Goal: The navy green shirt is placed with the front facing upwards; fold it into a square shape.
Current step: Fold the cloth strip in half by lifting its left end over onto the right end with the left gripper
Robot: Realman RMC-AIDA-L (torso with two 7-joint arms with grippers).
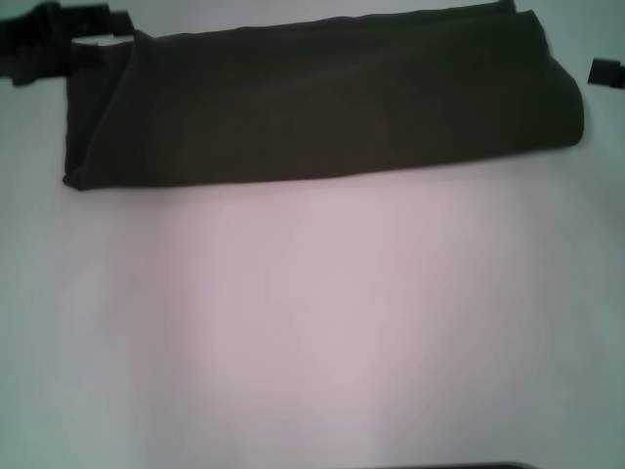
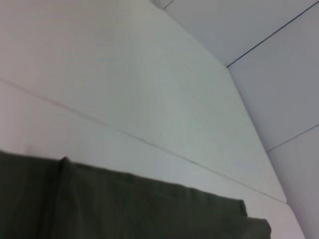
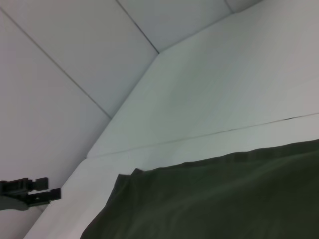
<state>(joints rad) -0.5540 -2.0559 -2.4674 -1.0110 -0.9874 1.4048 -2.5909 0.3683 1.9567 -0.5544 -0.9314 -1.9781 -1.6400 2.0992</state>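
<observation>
The navy green shirt lies folded into a long band across the far part of the white table. Only plain olive cloth shows; the pink letters and the collar are hidden. My left gripper is at the band's far left corner, open and empty, its fingertips well above the cloth. It also shows far off in the right wrist view. My right gripper shows only as a small black piece at the right edge, just off the band's rolled right end. The shirt's edge shows in both wrist views.
The near half of the table is bare white surface. White wall panels stand behind the table's far edge. A thin dark strip sits at the bottom edge of the head view.
</observation>
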